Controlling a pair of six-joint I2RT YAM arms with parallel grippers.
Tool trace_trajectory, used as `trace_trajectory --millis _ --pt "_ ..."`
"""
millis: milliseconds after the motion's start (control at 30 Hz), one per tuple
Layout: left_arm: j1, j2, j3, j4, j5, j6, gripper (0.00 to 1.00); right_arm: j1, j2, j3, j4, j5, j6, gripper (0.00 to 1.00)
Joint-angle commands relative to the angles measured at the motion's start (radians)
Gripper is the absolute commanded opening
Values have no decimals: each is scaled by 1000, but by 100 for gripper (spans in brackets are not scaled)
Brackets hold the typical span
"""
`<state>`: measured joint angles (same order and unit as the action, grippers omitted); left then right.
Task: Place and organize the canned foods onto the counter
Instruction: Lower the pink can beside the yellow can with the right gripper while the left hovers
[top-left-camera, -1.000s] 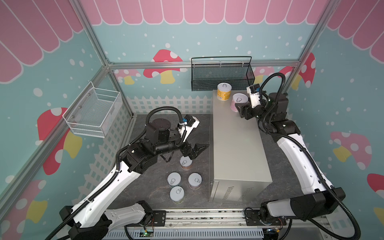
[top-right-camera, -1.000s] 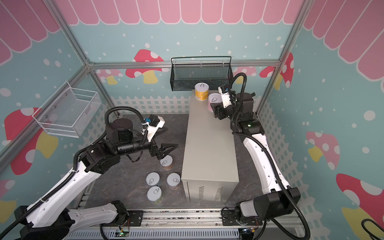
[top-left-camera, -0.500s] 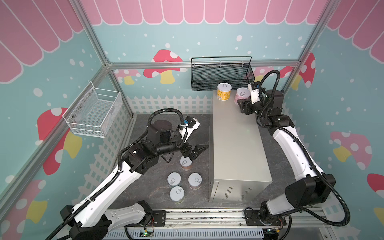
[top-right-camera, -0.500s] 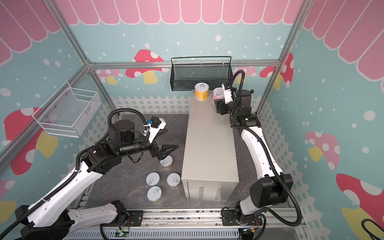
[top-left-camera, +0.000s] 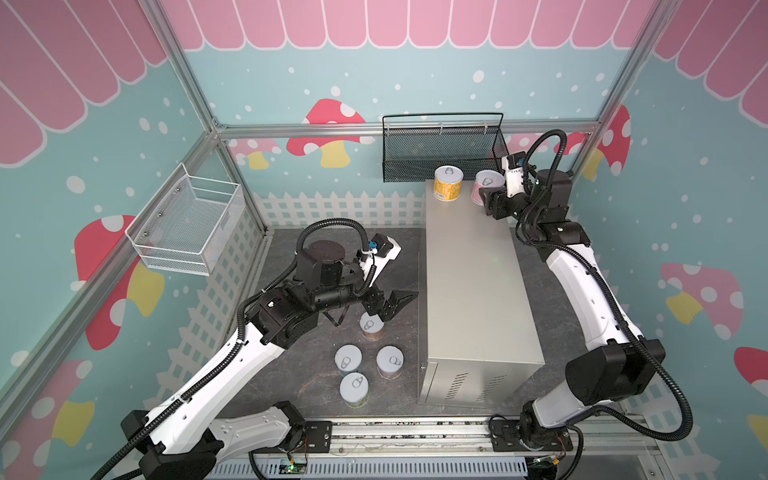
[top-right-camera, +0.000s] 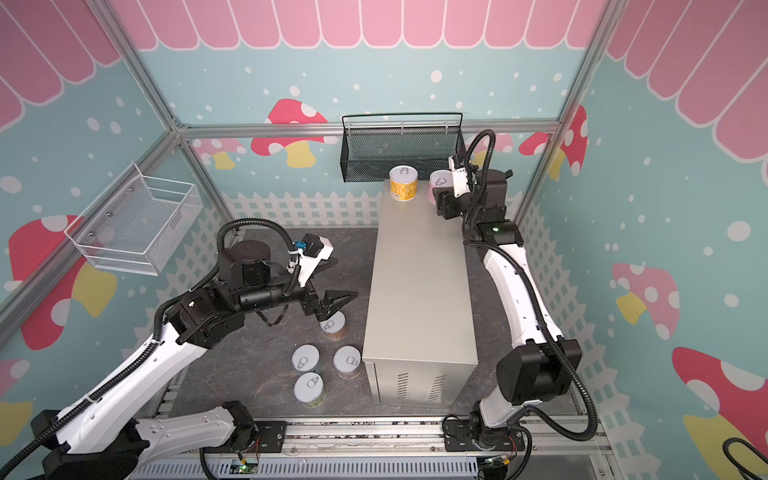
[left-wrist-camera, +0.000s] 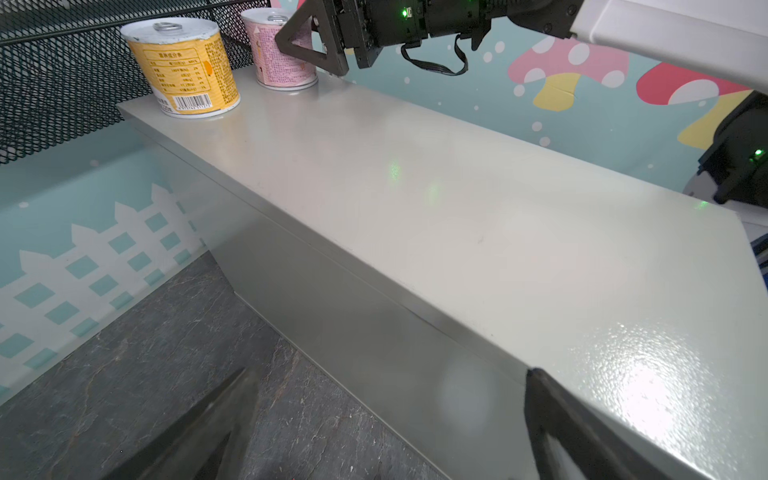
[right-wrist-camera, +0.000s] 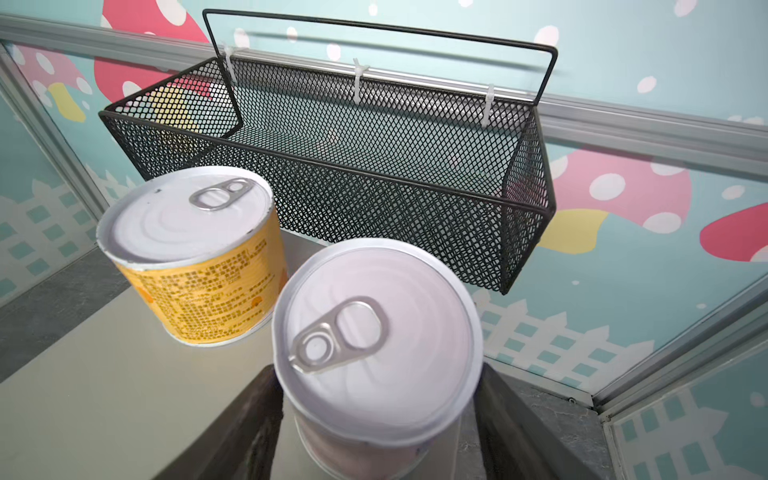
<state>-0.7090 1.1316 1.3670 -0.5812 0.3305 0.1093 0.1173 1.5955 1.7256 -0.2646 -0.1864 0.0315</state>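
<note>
1. What has changed: over the last second the right gripper (top-left-camera: 485, 199) has carried the pink can (top-left-camera: 484, 183) along the counter (top-left-camera: 473, 291) to its far end. The can now sits by the far corner on the right arm's side, just beside the yellow can (top-left-camera: 448, 183), with a narrow gap between them.
2. The right gripper's two dark fingers are clamped on opposite sides of the pink can. In the left wrist view the can's base appears to rest on the counter top.
3. The left gripper (top-left-camera: 388, 305) has barely moved. Its fingers are spread wide and hold nothing. It hangs off the counter's long side above the orange can (top-left-camera: 371, 328).
4. What this means: we judge two of six cans are now placed, side by side in a row. Letting go of the pink can looks like the next step. Four are left on the floor (top-left-camera: 299, 374) beside the counter's near half: the orange can, a light-blue can (top-left-camera: 348, 360), a pink-white can (top-left-camera: 390, 362) and a green can (top-left-camera: 353, 388).
5. Materials and shapes: the cans are short, upright cylinders with printed paper labels. Their white-silver lids carry shallow rings and a metal pull tab. The counter is a tall beige-grey metal box. It has crisp edges, a smooth glossy top that mirrors the lights, and vent slots in its near end. Behind the counter's far end hangs a black mesh basket (top-left-camera: 440, 158) of stiff diamond-pattern metal. The floor looks like dark, veined stone.
</note>
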Motion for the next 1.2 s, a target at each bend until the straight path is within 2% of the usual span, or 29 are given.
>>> trace_trajectory --millis 0,400,767,1000,1167 --pt "2 -28 0 17 22 15 100 -4 25 41 10 -31 -5 72" --pt "3 -29 -4 30 51 2 99 -3 49 37 31 -57 5 71" --pt "8 -36 -5 32 47 4 99 -4 74 65 36 -36 -16 71" --pt "74 -26 -3 68 143 -49 99 -3 69 62 33 -41 -22 72" --pt "82 -23 -6 70 144 -51 99 -3 65 51 44 -49 -20 73"
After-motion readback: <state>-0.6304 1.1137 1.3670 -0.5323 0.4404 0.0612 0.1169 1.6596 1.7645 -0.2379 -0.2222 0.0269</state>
